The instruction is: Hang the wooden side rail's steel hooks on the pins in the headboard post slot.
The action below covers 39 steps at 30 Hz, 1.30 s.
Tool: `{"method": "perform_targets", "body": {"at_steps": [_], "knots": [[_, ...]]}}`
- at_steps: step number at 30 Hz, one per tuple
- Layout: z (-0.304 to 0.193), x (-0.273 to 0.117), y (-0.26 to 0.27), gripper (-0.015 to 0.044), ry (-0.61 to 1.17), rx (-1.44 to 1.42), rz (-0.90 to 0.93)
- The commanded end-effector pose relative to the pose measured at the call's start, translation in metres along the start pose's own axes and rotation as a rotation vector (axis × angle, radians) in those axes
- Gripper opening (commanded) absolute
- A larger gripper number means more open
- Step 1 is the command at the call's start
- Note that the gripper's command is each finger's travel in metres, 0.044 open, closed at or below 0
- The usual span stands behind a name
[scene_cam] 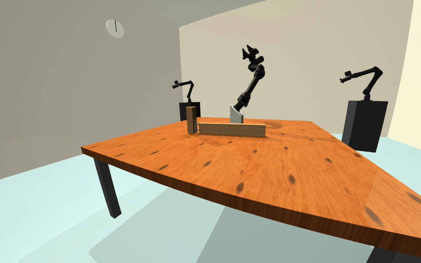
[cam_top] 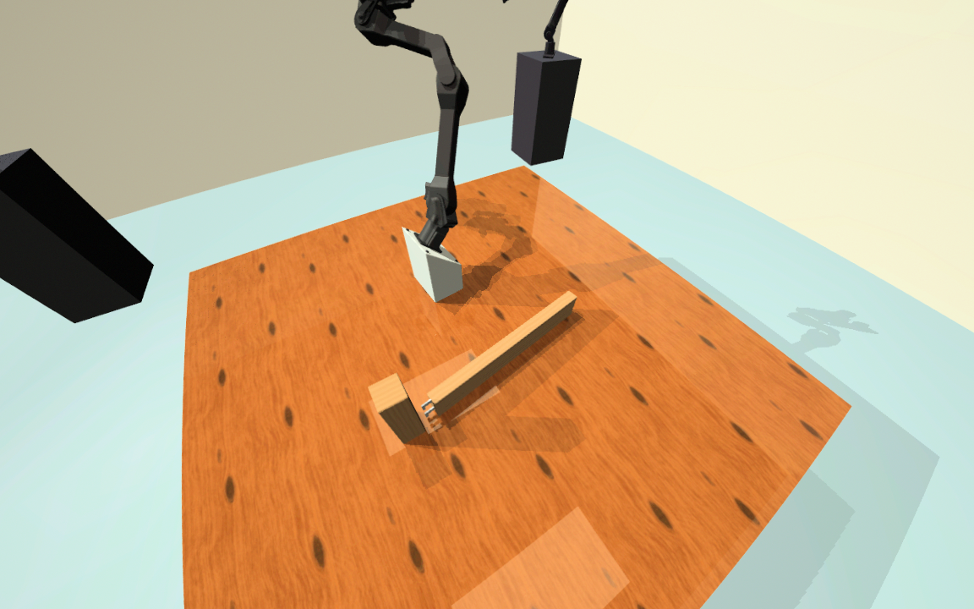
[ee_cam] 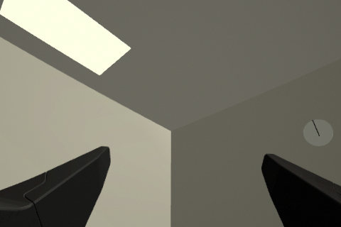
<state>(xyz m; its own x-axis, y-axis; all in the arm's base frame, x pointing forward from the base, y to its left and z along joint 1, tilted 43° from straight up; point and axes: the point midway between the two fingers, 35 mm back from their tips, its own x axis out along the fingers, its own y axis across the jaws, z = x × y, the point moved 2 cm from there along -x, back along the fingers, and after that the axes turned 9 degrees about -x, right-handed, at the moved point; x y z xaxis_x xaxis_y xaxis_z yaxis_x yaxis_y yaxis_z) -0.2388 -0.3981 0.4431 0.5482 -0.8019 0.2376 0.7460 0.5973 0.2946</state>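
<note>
The wooden headboard post (cam_top: 402, 408) (scene_cam: 191, 120) stands upright on the table. The wooden side rail (cam_top: 501, 352) (scene_cam: 231, 129) lies long and low on its narrow edge, its hook end facing the post and its far end at the table top. Steel hooks (cam_top: 428, 406) (scene_cam: 197, 125) show in the narrow gap between rail end and post. The slot and pins are too small to make out, so I cannot tell whether the hooks sit on the pins. My gripper (scene_cam: 245, 47) (ee_cam: 187, 159) is open and empty, high above the table, pointing up and away from rail and post.
My arm's pale base block (cam_top: 445, 277) (scene_cam: 236, 115) stands on the table behind the rail. Two other arms stand on dark pedestals (cam_top: 544, 106) (scene_cam: 365, 125) beyond the table, one on each side. A wall clock (scene_cam: 115, 28) (ee_cam: 317, 133) hangs far off.
</note>
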Motion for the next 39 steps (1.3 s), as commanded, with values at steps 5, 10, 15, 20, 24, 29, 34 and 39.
{"method": "perform_targets", "body": {"at_steps": [5, 10, 15, 20, 24, 29, 34, 39], "knots": [[-0.03, 0.032, -0.004, 0.044, 0.007, -0.074, 0.038], [-0.078, 0.077, -0.001, 0.044, 0.024, -0.182, 0.085], [-0.127, 0.118, 0.009, 0.044, 0.048, -0.314, 0.132], [-0.175, 0.152, 0.026, 0.044, 0.079, -0.439, 0.181], [-0.211, 0.173, 0.042, 0.044, 0.104, -0.532, 0.22], [-0.258, 0.194, 0.066, 0.044, 0.14, -0.655, 0.28], [-0.306, 0.21, 0.095, 0.044, 0.176, -0.785, 0.356], [-0.355, 0.218, 0.129, 0.044, 0.209, -0.921, 0.45]]}}
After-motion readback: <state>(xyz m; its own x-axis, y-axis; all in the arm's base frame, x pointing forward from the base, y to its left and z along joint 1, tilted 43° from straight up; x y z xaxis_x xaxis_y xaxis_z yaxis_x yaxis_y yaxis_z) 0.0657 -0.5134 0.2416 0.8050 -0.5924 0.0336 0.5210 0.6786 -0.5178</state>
